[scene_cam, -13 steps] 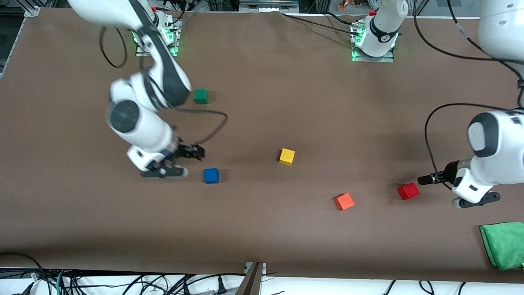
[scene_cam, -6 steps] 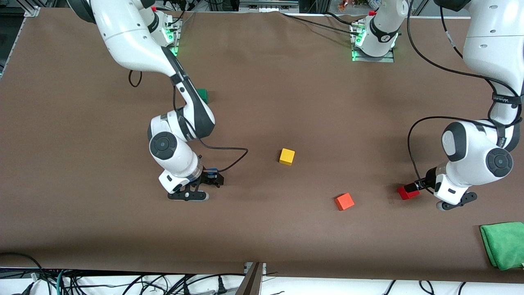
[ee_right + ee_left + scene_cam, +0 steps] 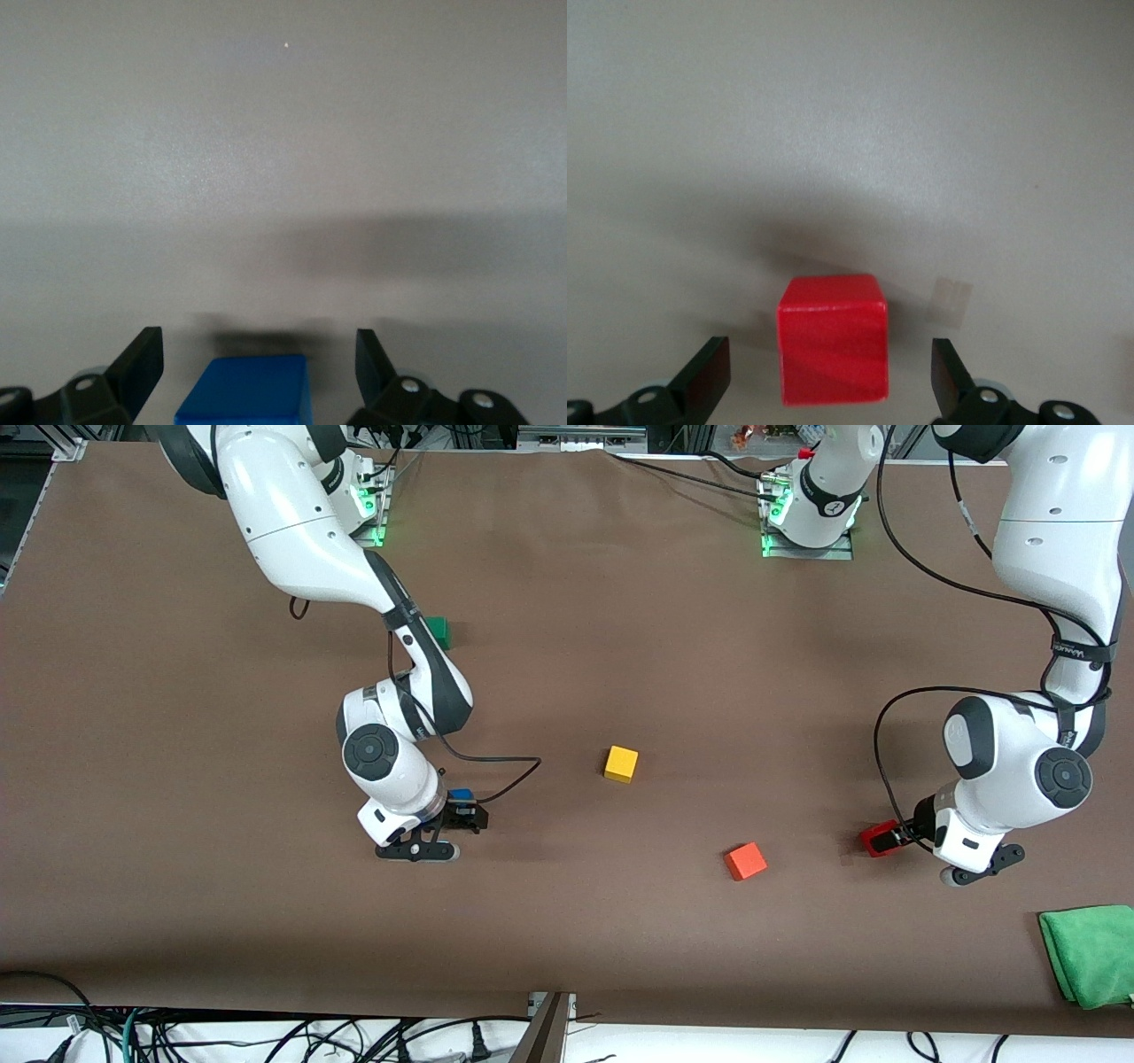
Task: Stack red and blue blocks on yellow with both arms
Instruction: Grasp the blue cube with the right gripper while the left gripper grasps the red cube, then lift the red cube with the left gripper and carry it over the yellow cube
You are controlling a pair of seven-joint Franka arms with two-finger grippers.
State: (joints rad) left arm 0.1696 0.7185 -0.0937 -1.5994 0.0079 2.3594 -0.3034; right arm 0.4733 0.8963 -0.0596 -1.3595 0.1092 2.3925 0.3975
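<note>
On the brown table the left gripper stands with spread jaws around the red cube, which sits on the surface near the left arm's end, not yet pinched. The right gripper is also spread, low over the blue cube, toward the right arm's end. The yellow cube waits between them, well apart from both, and the orange cube lies between red and yellow. The red cube looks almost square to the fingers, but closing may twist or push it; I think a poor grip could then drop it on the way, or the carried cube could knock the orange one
</note>
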